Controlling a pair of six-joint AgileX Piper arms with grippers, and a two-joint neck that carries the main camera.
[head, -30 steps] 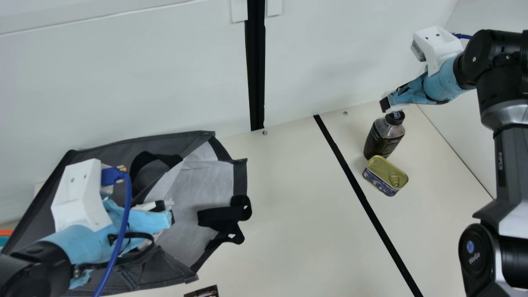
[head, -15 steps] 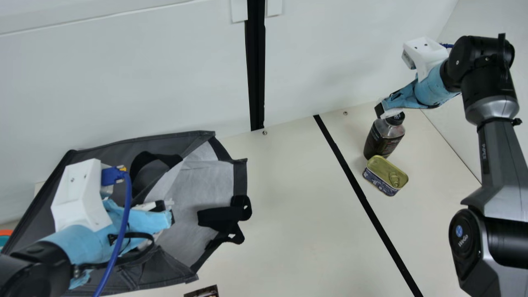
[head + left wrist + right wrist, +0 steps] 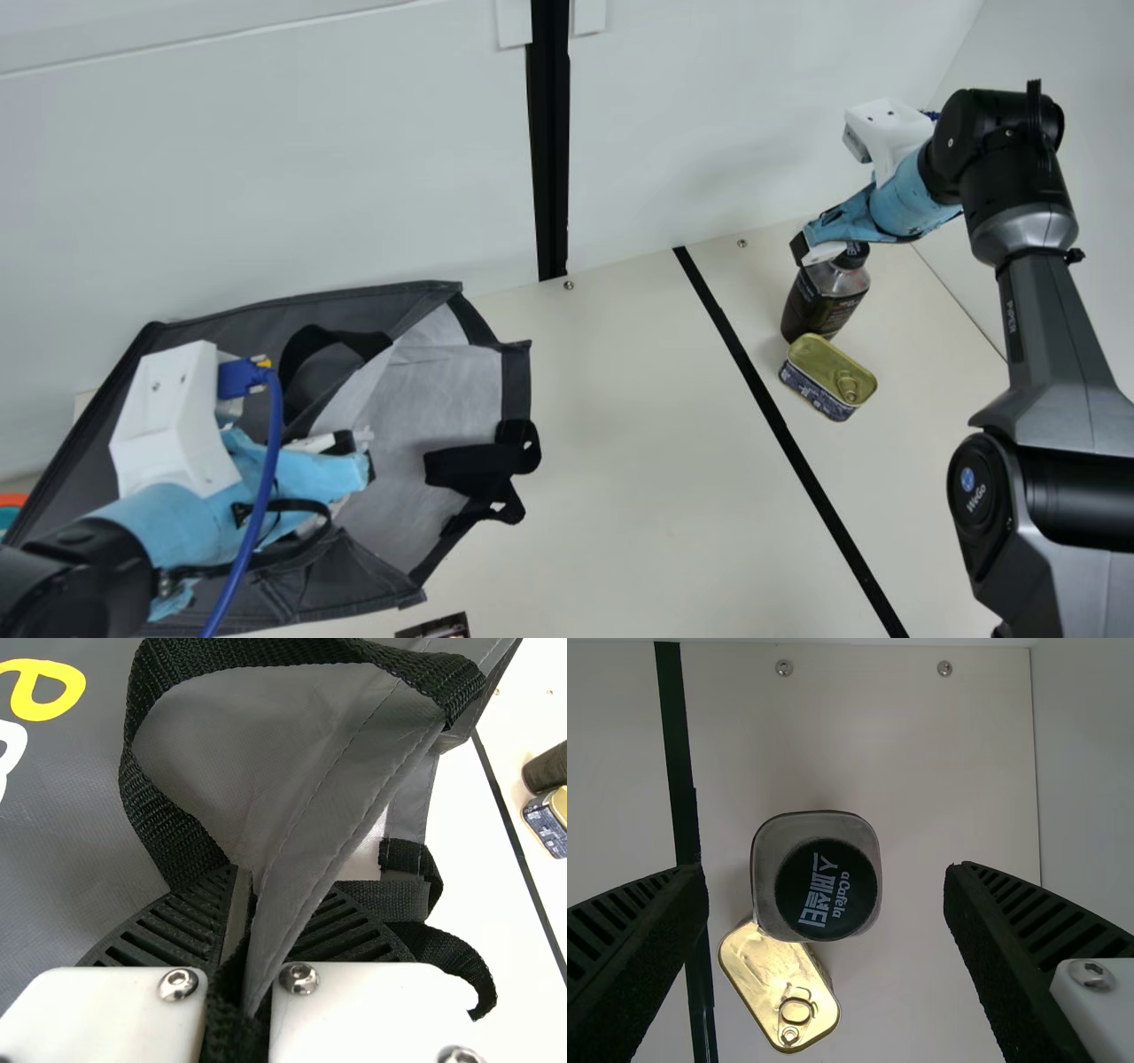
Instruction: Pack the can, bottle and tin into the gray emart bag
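**Open right hand (image 3: pixel 813 251) above dark plastic bottle (image 3: pixel 824 306)**

Main view: under this hand, the flat gold-topped metal tin (image 3: pixel 828 374) is beside the bottle; an off-centre descent could tip the latter.

Left wrist view: the left hand (image 3: pixel 248 904) is closed on gray fabric bag (image 3: pixel 62 842); pulling may fold its mouth.

Right wrist view: the tin may obstruct the hand's closing.

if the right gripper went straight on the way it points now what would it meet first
Probably the bottle's black cap, lined up between the open fingers of the right gripper; how far off is unclear.
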